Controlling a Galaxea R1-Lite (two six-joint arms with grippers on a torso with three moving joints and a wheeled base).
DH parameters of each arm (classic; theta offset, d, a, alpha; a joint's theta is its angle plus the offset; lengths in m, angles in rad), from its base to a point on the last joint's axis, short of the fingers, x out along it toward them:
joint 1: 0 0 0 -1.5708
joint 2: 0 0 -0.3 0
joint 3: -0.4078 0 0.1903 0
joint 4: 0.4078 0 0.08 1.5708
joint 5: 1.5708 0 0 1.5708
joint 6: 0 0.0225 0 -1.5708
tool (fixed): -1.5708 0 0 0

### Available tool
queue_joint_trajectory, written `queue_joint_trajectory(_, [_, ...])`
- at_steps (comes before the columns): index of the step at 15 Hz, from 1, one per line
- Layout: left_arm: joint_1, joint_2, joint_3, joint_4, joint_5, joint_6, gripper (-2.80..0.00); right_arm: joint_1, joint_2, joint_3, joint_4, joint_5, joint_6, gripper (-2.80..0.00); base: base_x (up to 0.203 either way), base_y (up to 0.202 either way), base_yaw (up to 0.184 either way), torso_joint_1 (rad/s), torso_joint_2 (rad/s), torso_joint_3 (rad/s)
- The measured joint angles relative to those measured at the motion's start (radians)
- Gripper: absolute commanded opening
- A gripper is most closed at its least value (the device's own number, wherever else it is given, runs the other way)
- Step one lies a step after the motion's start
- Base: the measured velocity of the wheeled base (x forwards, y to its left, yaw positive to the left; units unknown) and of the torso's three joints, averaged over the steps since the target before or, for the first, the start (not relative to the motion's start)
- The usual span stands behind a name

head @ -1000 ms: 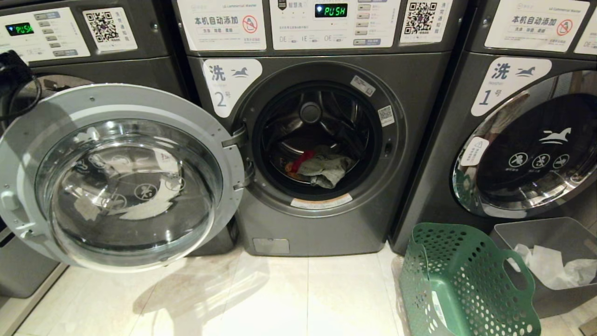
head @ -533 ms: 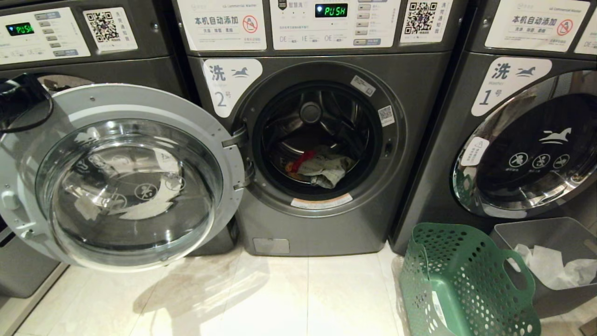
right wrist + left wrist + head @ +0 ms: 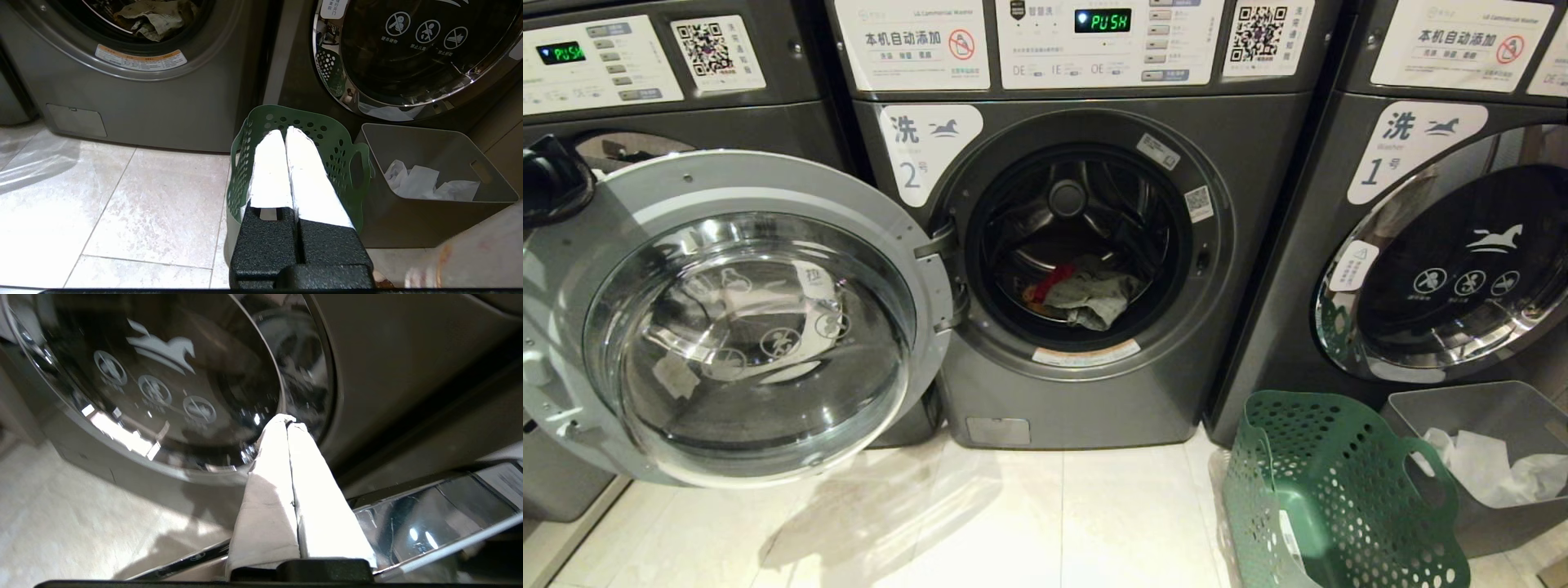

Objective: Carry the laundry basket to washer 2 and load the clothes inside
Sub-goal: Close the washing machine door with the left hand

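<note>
Clothes (image 3: 1086, 296) sit inside washer 2 (image 3: 1086, 245); my left gripper (image 3: 287, 421), pinched empty, should push its door (image 3: 727, 318) squarely shut.

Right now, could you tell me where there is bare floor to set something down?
Free: the tiles before washer 2, between its open door and the basket. Crowded: the right, where the basket sits close beside the grey bin.

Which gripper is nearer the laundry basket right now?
Right. The right gripper is shut, pointing toward the laundry basket; the left gripper is shut far off behind the open door of washer 2.
</note>
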Motion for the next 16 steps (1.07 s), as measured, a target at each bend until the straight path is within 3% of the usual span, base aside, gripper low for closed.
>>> queue_joint_trajectory(5, [-0.014,-0.095,0.002,0.266,-0.087,-0.004,-2.8,0.0,0.0,0.0,0.0,0.0,0.0,-2.8,0.0,0.0,0.0,0.0,0.0,0.0])
queue_joint_trajectory(9, [-0.065,-0.197,0.002,0.529,-0.199,-0.008,-2.8,0.0,0.0,0.0,0.0,0.0,-0.001,-2.8,0.0,0.0,0.0,0.0,0.0,0.0])
queue_joint_trajectory(13, [-0.152,-0.266,0.001,0.607,-0.207,-0.009,-2.8,0.0,0.0,0.0,0.0,0.0,-0.001,-2.8,0.0,0.0,0.0,0.0,0.0,0.0])
queue_joint_trajectory(16, [-0.263,-0.313,0.005,0.678,-0.202,-0.012,-2.8,0.0,0.0,0.0,0.0,0.0,-0.001,-2.8,0.0,0.0,0.0,0.0,0.0,0.0])
